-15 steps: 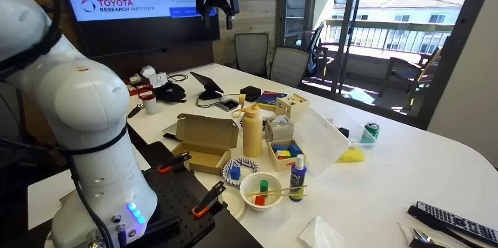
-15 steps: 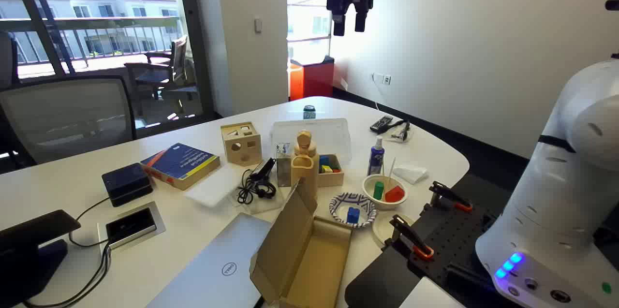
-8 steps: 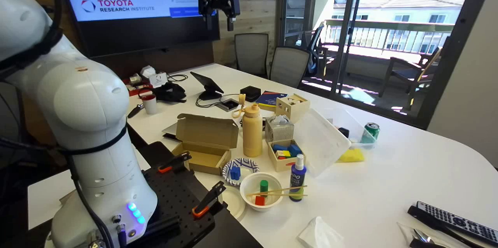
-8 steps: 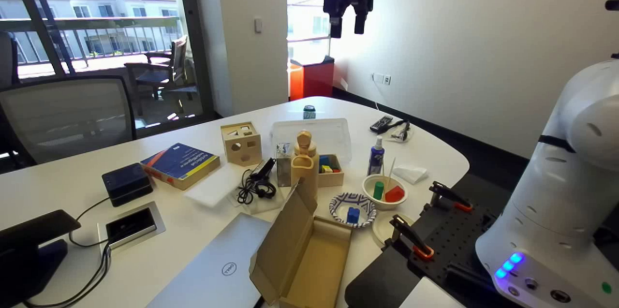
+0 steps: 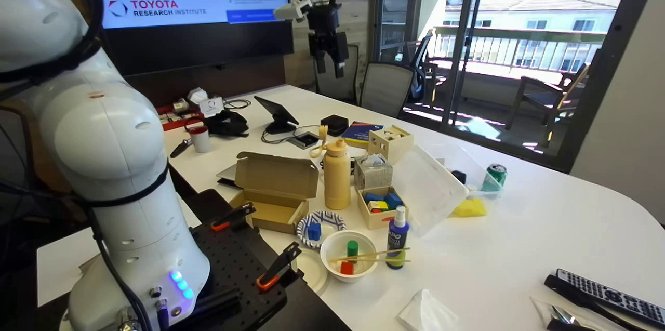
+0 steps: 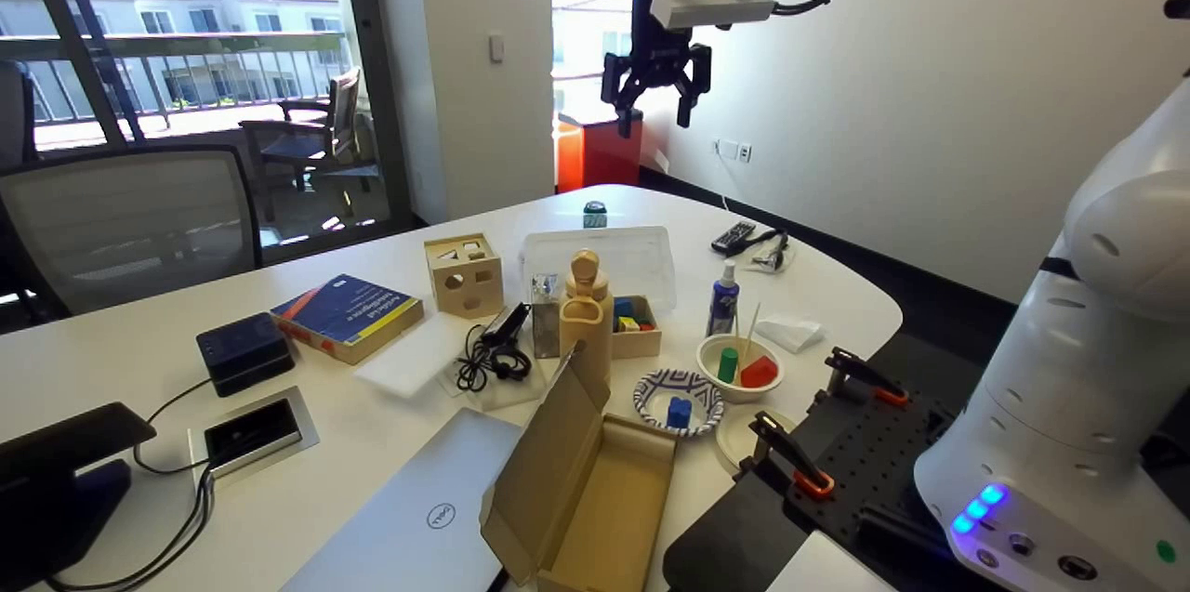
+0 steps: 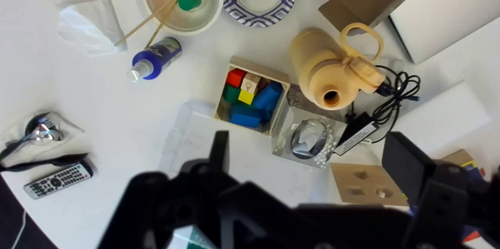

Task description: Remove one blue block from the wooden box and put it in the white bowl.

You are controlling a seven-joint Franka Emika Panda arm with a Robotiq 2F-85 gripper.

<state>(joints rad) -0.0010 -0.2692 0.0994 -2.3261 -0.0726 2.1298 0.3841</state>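
The low wooden box (image 5: 381,219) stands on the table behind the purple-blue spray bottle. It holds several blue blocks (image 7: 245,117) with red, green, yellow and plain wood pieces; in an exterior view the orange bottle partly hides the box (image 6: 636,346). The white bowl (image 5: 332,271) holds a green and a red piece, with chopsticks leaning over its rim; it also shows in the wrist view (image 7: 197,30). My gripper (image 5: 330,69) is high above the table, fingers spread, with nothing between them. In the wrist view the box lies ahead of the open fingers (image 7: 306,143).
The tall orange bottle (image 5: 337,180), tissue box (image 7: 304,139) and spray bottle (image 5: 398,237) stand close around the wooden box. A clear plastic bin (image 5: 431,190) lies beside it. A patterned plate (image 7: 261,20) with a blue piece and an open cardboard box (image 5: 278,211) are near the bowl.
My gripper has come lower and turned about its axis; in an exterior view it has moved right. It stays open. The things on the table have not moved.
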